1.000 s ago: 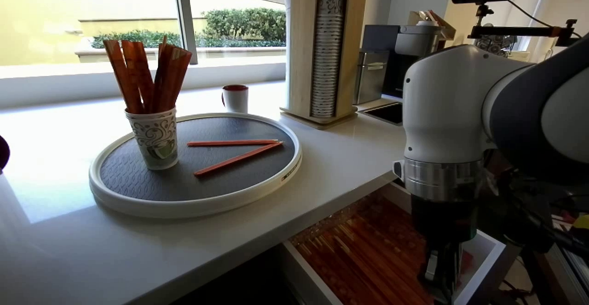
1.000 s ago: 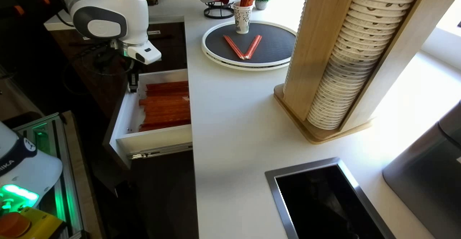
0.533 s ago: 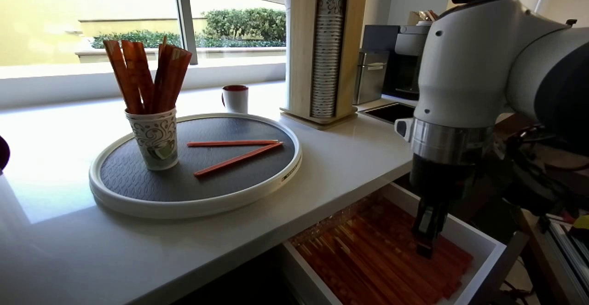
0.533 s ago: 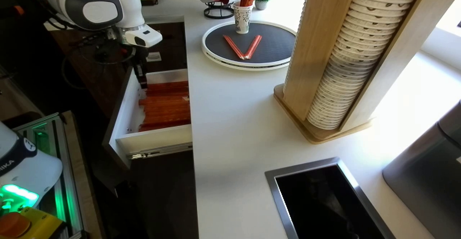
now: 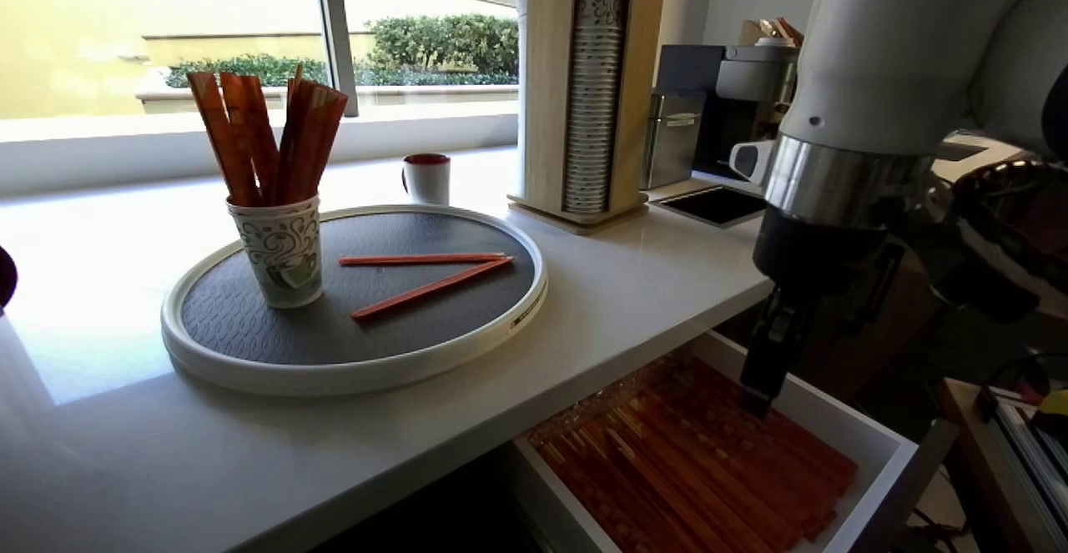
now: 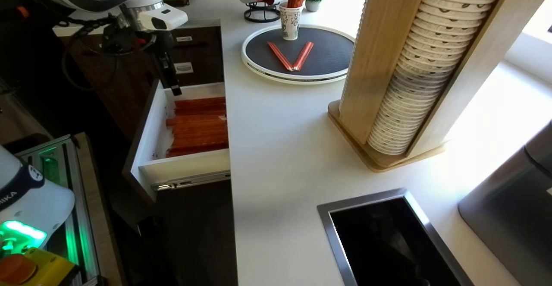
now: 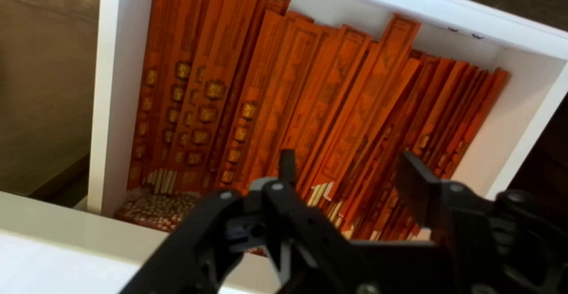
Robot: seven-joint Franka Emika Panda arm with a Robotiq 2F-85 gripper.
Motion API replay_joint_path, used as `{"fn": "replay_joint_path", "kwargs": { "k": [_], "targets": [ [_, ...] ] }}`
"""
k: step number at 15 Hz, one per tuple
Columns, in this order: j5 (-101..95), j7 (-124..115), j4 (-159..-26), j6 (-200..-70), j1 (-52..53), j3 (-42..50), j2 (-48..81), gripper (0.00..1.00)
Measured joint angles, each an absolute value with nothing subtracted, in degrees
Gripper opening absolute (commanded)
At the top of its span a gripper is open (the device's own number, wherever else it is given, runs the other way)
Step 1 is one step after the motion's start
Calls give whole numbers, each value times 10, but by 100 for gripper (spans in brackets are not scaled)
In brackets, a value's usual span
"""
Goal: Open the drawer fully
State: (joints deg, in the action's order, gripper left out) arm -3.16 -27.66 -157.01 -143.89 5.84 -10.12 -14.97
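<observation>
In an exterior view I have the gripper [image 5: 758, 405] pointing down over the drawer [image 5: 881, 486], which stands well out from under the counter [image 5: 642, 278] with red packets [image 5: 701, 457] lying in it; how wide the gripper is spread I cannot judge from that angle. A tray [image 5: 334, 379] sits on the counter. In an exterior view I see the runner [image 6: 194, 181] bared along the drawer's near side, and the gripper hangs near the far front corner. In my wrist view the fingers [image 7: 287, 166] stand well apart, holding nothing, over the packets.
</observation>
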Motion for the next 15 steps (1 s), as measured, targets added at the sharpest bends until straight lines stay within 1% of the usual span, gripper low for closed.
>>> {"fn": "replay_joint_path", "kwargs": {
  "k": [1,2,5,10,12,15],
  "targets": [
    [-29,-272,-1571,-1428,60,-102,-169,99],
    [-28,-270,-1569,-1418,62,-103,-190,100],
    [-30,-269,-1571,-1399,63,-114,-273,100],
    [-32,-273,-1571,-1326,55,-130,-424,99],
    [-31,-270,-1570,-1322,52,-131,-444,100],
    [-31,-270,-1572,-1323,50,-134,-433,100]
  ]
}}
